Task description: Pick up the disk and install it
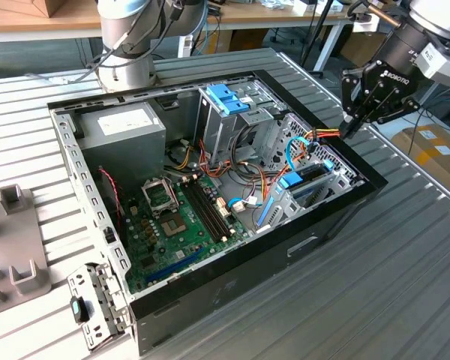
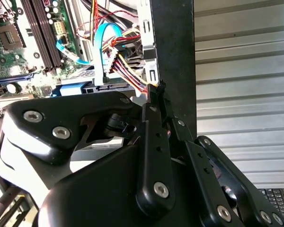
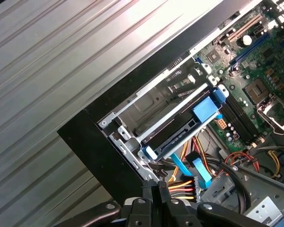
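The gripper (image 1: 350, 127) hangs with jaws clenched on some power cables at the case's far corner on the exterior view's right, while the disk (image 3: 177, 127) sits in its bay just inside that wall, long axis running along it, below and inward of the jaws.

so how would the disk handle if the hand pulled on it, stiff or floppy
Probably stiff: the disk looks like a flat, hard slab in a blue frame. It likely won't slide freely, since it sits in the metal bay with cables close by. The shut hand hangs above the case edge, holding some of those cables.
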`<state>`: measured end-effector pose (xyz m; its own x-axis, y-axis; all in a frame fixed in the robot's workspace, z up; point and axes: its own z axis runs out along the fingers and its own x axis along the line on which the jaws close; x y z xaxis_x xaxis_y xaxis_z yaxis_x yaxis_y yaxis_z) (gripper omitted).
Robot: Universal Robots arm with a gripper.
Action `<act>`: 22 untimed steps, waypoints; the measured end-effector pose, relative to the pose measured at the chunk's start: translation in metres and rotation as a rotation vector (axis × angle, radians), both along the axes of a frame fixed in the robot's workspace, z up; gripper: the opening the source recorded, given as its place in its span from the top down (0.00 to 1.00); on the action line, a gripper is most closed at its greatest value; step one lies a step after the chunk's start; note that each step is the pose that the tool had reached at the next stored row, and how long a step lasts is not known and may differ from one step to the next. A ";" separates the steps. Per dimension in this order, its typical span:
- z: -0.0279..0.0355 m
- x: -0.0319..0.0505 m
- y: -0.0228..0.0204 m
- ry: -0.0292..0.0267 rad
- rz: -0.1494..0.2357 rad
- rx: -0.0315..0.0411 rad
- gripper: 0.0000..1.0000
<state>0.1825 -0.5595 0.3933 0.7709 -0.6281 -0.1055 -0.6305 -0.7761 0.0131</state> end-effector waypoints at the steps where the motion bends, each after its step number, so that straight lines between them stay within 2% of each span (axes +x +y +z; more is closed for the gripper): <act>1: -0.0007 -0.0010 0.0000 0.0000 -0.002 0.0000 0.83; 16: -0.0055 -0.0197 -0.0001 0.0000 -0.038 0.0001 0.83; 22: -0.0077 -0.0250 -0.0001 0.0000 -0.077 -0.0001 0.83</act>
<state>0.1575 -0.5596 0.3856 0.7203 -0.6856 -0.1055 -0.6884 -0.7252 0.0131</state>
